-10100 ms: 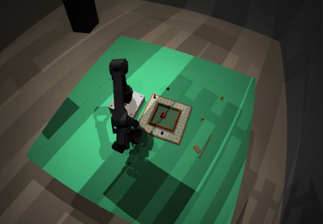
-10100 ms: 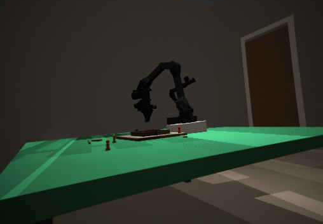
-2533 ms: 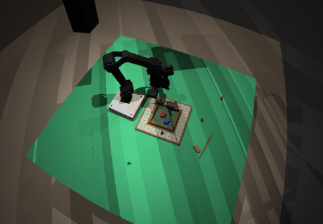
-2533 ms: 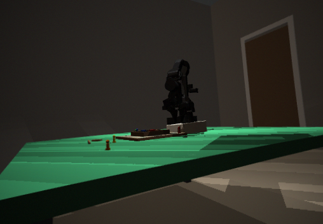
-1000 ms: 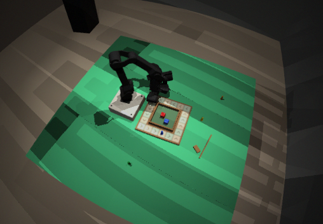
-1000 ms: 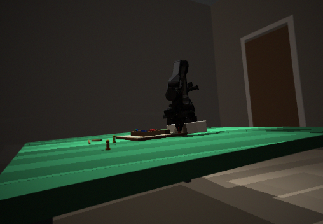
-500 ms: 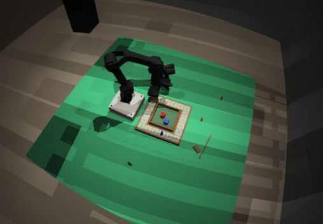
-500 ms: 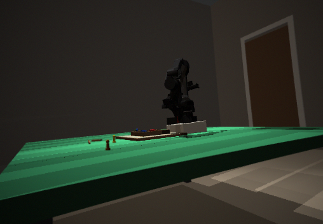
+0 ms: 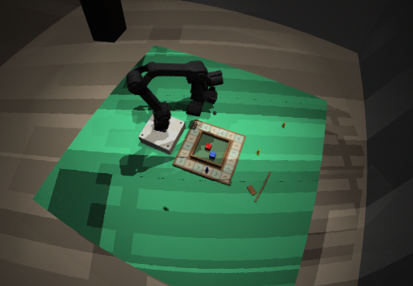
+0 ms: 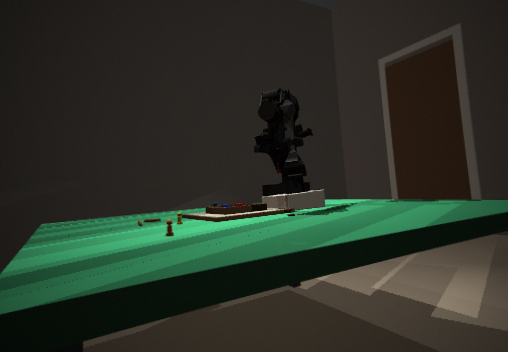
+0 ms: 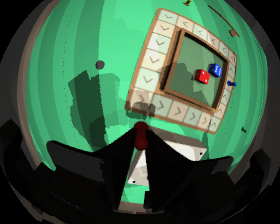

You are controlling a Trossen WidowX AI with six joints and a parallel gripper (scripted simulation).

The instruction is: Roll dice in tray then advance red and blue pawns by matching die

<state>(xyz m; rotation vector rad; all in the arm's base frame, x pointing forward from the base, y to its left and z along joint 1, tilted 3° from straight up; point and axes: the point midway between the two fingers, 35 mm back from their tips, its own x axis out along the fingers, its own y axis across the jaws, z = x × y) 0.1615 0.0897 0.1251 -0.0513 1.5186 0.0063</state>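
A black robot arm (image 9: 172, 70) (image 10: 280, 115) stands on a white base (image 9: 174, 143) (image 10: 307, 199) at the green surface (image 9: 183, 236) (image 10: 210, 255) (image 11: 51, 45); its pincer (image 10: 278, 165) (image 11: 140, 132) is nearly closed, the narrow gap between its fingertips filled by the red pawn (image 10: 278, 168) (image 11: 141, 136), which is gripped and held up in the air, above the board and near its corner by the base; the square board (image 9: 184, 153) (image 10: 200, 216) (image 11: 153, 60) has a border of pale squares marked with arrows; in its middle sits a wooden-rimmed tray (image 9: 227, 153) (image 10: 220, 210) (image 11: 173, 62); inside the tray lie the red die (image 9: 208, 146) (image 10: 239, 204) (image 11: 202, 76) and the blue die (image 9: 213, 154) (image 10: 225, 205) (image 11: 215, 70), close together; the blue pawn (image 9: 206, 170) (image 10: 215, 204) (image 11: 232, 84) stands on the border squares, outside the tray, on the side nearer the blue die; off the board are an orange pawn (image 9: 284, 125) (image 10: 169, 227), a yellow pawn (image 9: 258, 152) (image 10: 179, 218) (image 11: 187, 3), a small dark green piece (image 9: 165, 208) (image 11: 243, 130), a dark round spot (image 9: 215, 113) (image 11: 100, 65), and a thin brown stick (image 9: 263, 187) (image 11: 222, 19) beside a small brown block (image 9: 251, 190) (image 11: 234, 33).
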